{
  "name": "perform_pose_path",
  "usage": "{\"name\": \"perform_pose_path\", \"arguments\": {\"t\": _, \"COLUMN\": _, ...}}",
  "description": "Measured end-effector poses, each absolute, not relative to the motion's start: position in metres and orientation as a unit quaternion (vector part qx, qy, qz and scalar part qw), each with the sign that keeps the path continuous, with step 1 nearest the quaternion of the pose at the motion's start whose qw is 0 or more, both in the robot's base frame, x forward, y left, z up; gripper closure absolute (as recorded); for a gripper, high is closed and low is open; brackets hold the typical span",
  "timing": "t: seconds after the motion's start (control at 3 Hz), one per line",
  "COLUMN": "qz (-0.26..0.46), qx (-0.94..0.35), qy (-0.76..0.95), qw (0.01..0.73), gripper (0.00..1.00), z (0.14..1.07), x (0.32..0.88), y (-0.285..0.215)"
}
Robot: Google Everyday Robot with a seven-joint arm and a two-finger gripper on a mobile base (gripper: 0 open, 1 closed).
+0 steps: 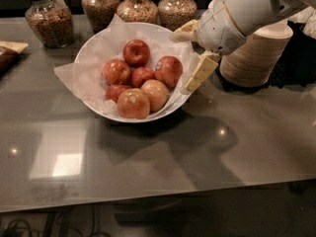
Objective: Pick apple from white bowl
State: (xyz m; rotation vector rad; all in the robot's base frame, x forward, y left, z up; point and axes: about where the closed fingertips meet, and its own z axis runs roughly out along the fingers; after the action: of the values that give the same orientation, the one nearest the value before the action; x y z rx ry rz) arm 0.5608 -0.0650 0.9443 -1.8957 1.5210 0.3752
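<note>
Four grain-filled glass jars (48, 21) line the counter (197, 152) at its far edge; stacked paper bowls (256, 56) stand right, beside the claw (193, 53).

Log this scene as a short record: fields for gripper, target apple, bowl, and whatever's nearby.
gripper: at the white bowl's right rim, jaws open, holding nothing
apple: red, stickered, on the bowl's right side, nearest the gripper, not grasped
white bowl: paper-lined, holds several apples, on the table
behind bowl: four jars
right of bowl: stacked paper bowls
</note>
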Motion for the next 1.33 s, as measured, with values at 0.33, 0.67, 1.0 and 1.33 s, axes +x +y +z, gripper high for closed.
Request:
{"name": "perform_pose_path", "arguments": {"t": 0.33, "qz": 0.147, "qx": -0.728, "qy": 0.582, "qw": 0.332, "gripper": 0.20, "z": 0.940, "x": 0.570, "y": -0.063}}
{"name": "perform_pose_path", "arguments": {"t": 0.67, "qz": 0.148, "qx": -0.729, "qy": 0.582, "qw": 0.329, "gripper": 0.28, "z": 0.938, "x": 0.579, "y": -0.059}}
{"name": "perform_pose_path", "arguments": {"t": 1.0, "qz": 0.151, "qx": -0.731, "qy": 0.582, "qw": 0.324, "gripper": 0.30, "z": 0.933, "x": 0.588, "y": -0.054}}
{"name": "perform_pose_path", "arguments": {"t": 1.33, "qz": 0.156, "qx": -0.732, "qy": 0.584, "qw": 0.315, "gripper": 0.31, "z": 0.925, "x": 0.592, "y": -0.051}}
